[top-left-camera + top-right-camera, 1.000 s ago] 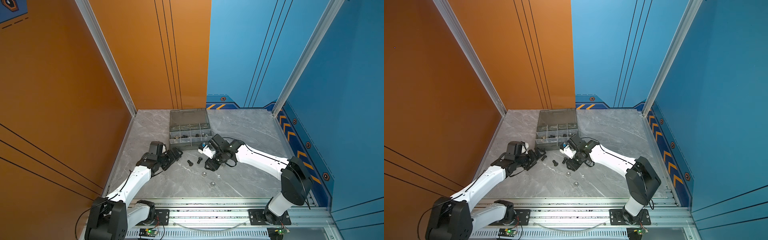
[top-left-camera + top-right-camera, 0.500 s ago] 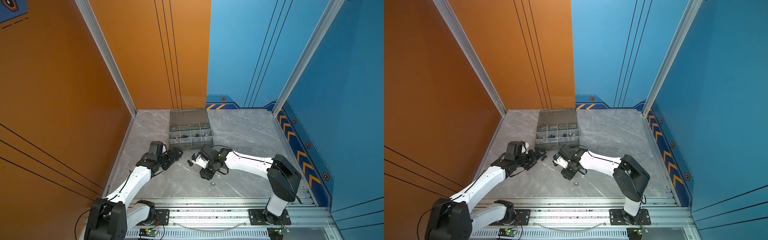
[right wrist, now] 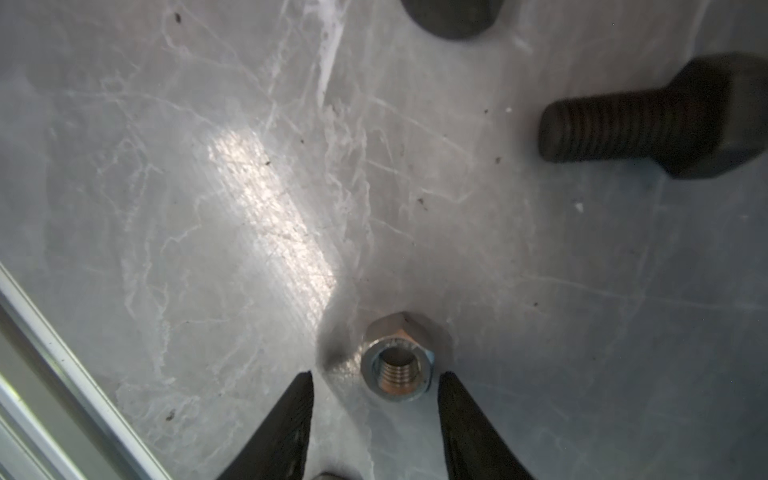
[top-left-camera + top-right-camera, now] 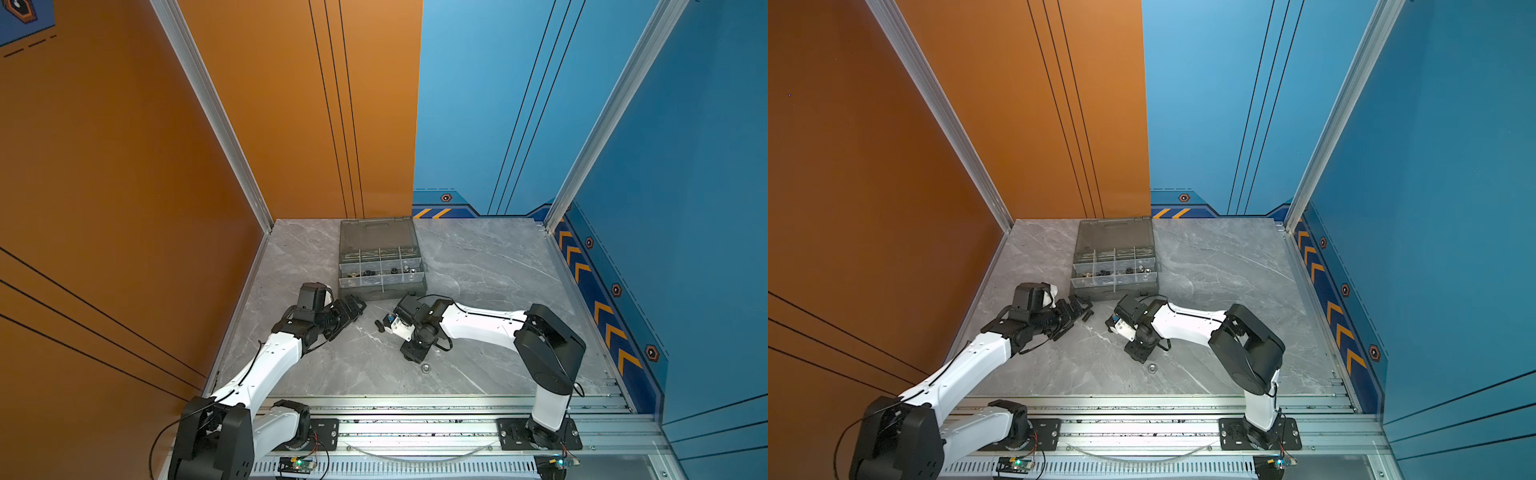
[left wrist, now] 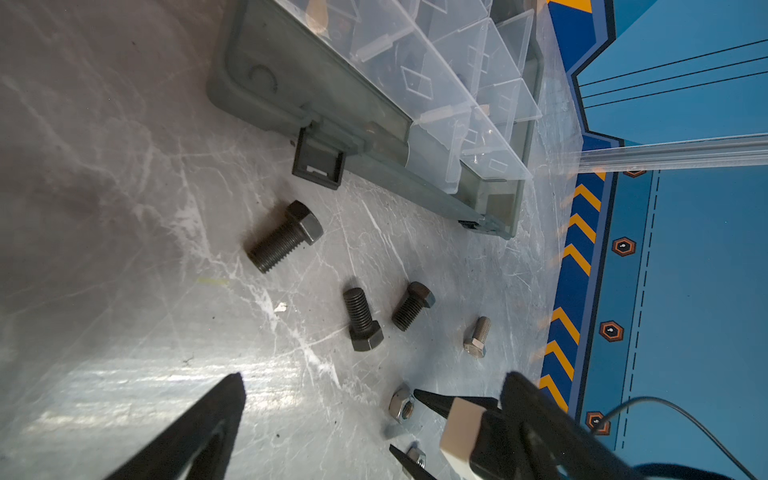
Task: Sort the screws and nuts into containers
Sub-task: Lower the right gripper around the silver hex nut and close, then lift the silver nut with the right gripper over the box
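Grey marble tabletop (image 4: 498, 266) lies wide open on the right, up to the blue wall (image 4: 665, 208); the dark grey organiser case (image 4: 382, 293) sits mid-back. We count three black hex bolts (image 5: 284, 237), one silver hex bolt (image 5: 476, 336) and two silver nuts (image 5: 402, 405) loose before it. Left gripper (image 5: 374, 380) gapes wide, empty; right gripper (image 3: 376, 374) straddles one nut, fingers half-spread, not clamped.

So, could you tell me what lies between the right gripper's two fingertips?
A silver hex nut sits between the fingertips of the open right gripper, close to one; the right wrist view shows it.
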